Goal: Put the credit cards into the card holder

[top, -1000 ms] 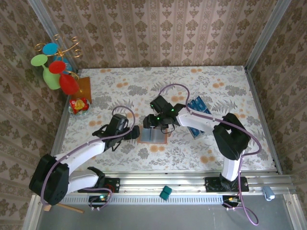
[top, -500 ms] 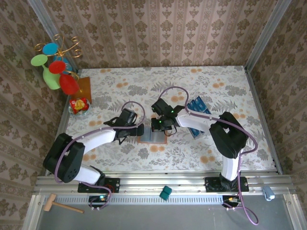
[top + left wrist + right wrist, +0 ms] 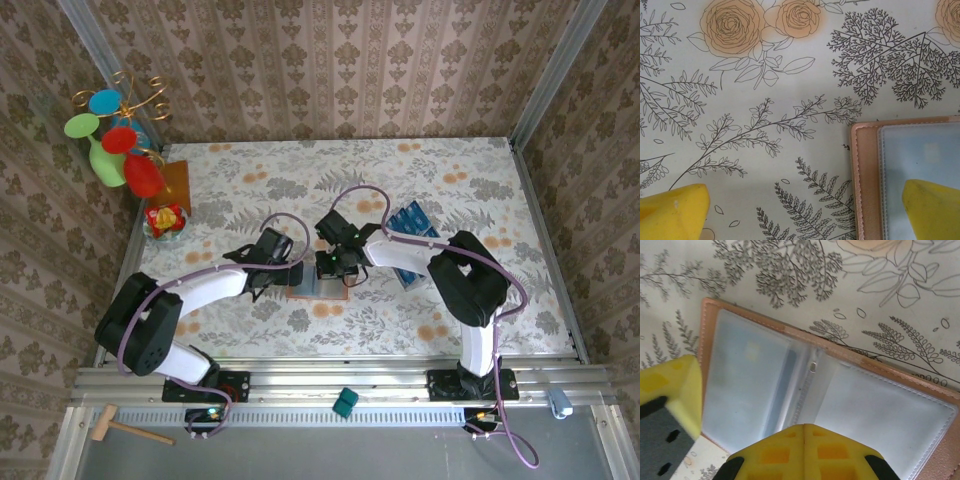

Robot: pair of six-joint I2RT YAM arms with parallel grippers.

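The card holder (image 3: 765,365) lies open and flat on the desk (image 3: 765,75), directly under my right end effector (image 3: 804,442). As far as I can see, its clear left pocket holds a bluish card and the right one is empty. In the last second my right fingers have come fully together at the holder's edge. I cannot tell if they pinch a pocket sheet or only press on it, and no card shows between them. My left end effector (image 3: 802,212) has moved in from the left. Its jaws stand wide apart across the holder's left edge, one finger over the pocket and the other over bare desk. The credit cards (image 3: 412,218) still lie grouped well to the right of my right end effector. I judge that I am only preparing the holder though one card seems to be inserted already.
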